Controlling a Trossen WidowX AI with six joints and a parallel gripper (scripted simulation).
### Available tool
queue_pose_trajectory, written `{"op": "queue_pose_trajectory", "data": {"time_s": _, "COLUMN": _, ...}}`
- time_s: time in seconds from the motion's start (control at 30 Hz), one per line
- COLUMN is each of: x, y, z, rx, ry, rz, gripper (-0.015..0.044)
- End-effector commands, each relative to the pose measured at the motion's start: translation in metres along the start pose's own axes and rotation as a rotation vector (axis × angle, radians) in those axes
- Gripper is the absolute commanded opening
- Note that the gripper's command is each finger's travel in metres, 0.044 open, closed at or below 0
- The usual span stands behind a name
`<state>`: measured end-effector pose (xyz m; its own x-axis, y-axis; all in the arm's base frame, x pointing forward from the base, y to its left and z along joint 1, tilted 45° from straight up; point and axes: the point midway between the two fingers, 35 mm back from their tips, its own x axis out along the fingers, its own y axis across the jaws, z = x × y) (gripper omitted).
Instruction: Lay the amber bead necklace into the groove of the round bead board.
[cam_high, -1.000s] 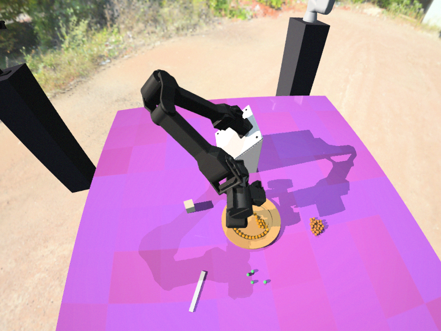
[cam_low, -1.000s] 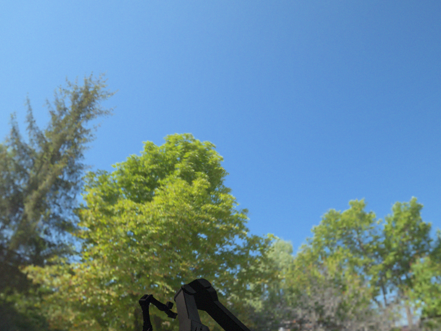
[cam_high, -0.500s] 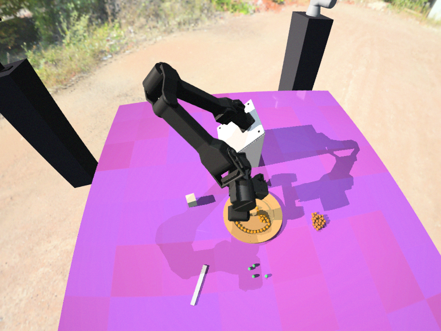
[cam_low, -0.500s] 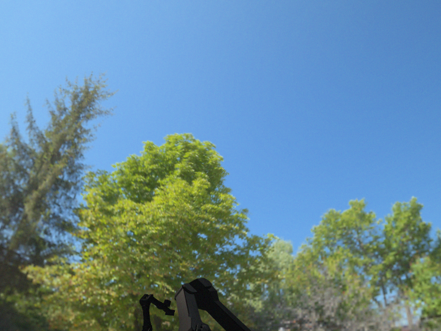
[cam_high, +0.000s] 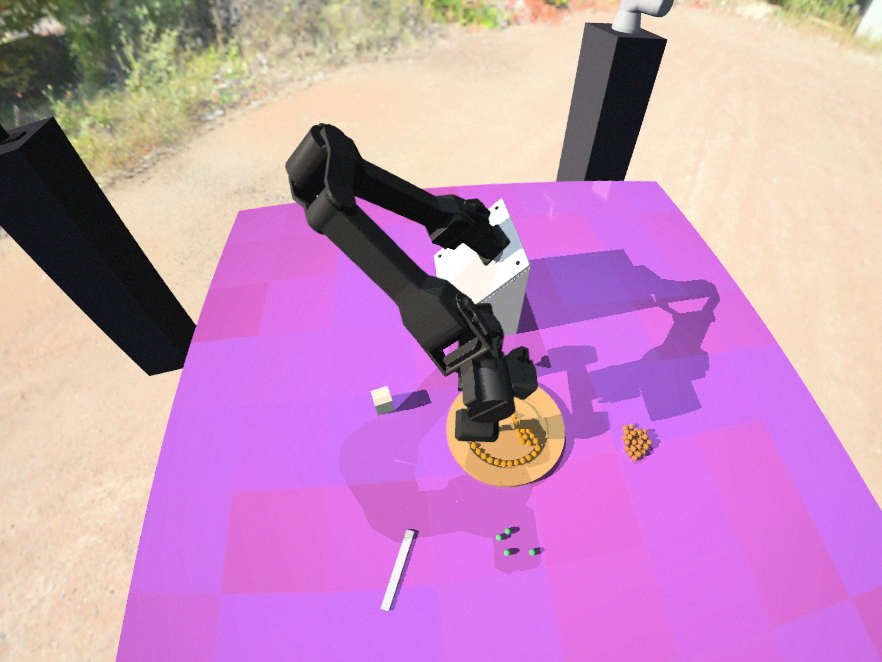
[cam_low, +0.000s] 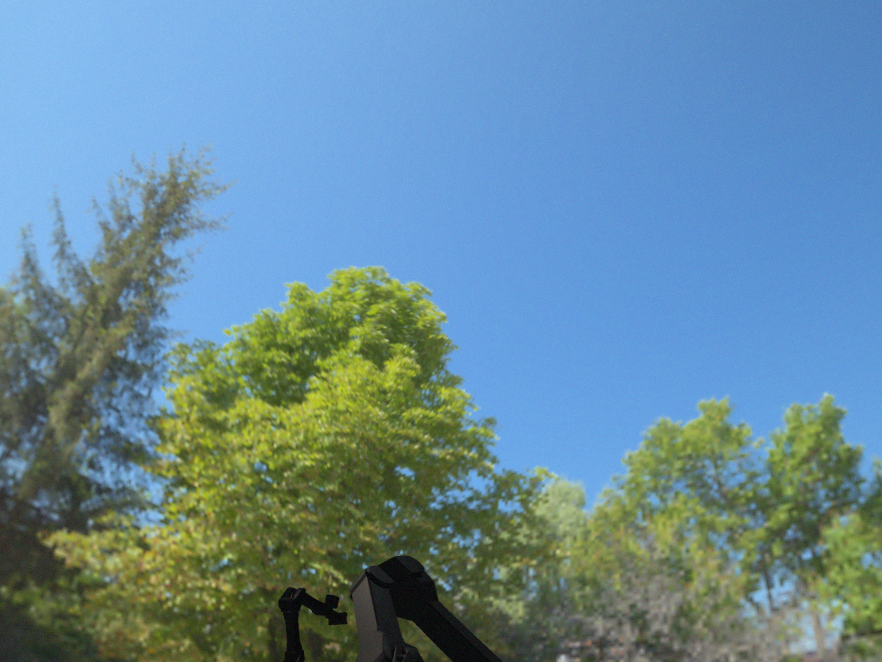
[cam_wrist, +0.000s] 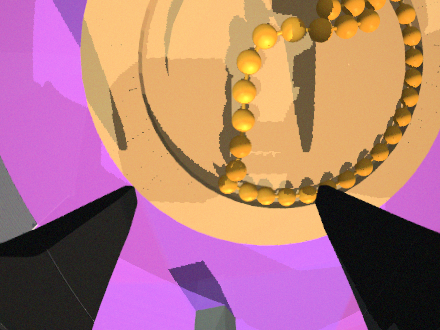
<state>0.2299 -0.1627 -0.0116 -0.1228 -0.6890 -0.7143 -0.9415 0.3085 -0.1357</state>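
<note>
The round bead board (cam_high: 554, 434) (cam_wrist: 265, 225) is pale wood with a circular groove. The amber bead necklace (cam_high: 507, 463) (cam_wrist: 244, 92) lies partly in the groove, along the right and bottom in the wrist view. At the bottom it doubles back and runs up across the inner disc, then right into a bunch of beads inside the ring. The groove's left side is bare in the wrist view. My gripper (cam_wrist: 227, 195) is open above the board's edge, holding nothing. The doubled-back end of the necklace shows between and beyond the fingertips. The top view hides the fingertips behind the arm.
An orange bead pile (cam_high: 636, 442) lies right of the board in the top view. Several small green beads (cam_high: 506, 552) and a white bar (cam_high: 398, 570) lie in front. A pale cube (cam_high: 382, 399) (cam_wrist: 215, 319) stands to the left. The exterior view shows mostly sky and trees.
</note>
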Motion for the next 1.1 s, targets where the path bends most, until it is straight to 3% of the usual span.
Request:
{"op": "queue_pose_trajectory", "data": {"time_s": 0.0, "x": -0.014, "y": -0.003, "z": 0.005, "rx": 0.1, "ry": 0.0, "rz": -0.005, "gripper": 0.0335}}
{"op": "queue_pose_trajectory", "data": {"time_s": 0.27, "x": -0.029, "y": -0.004, "z": 0.01, "rx": 0.225, "ry": 0.001, "rz": -0.005, "gripper": 0.0125}}
{"op": "queue_pose_trajectory", "data": {"time_s": 1.07, "x": 0.003, "y": -0.005, "z": 0.01, "rx": 0.226, "ry": 0.0, "rz": -0.007, "gripper": 0.012}}
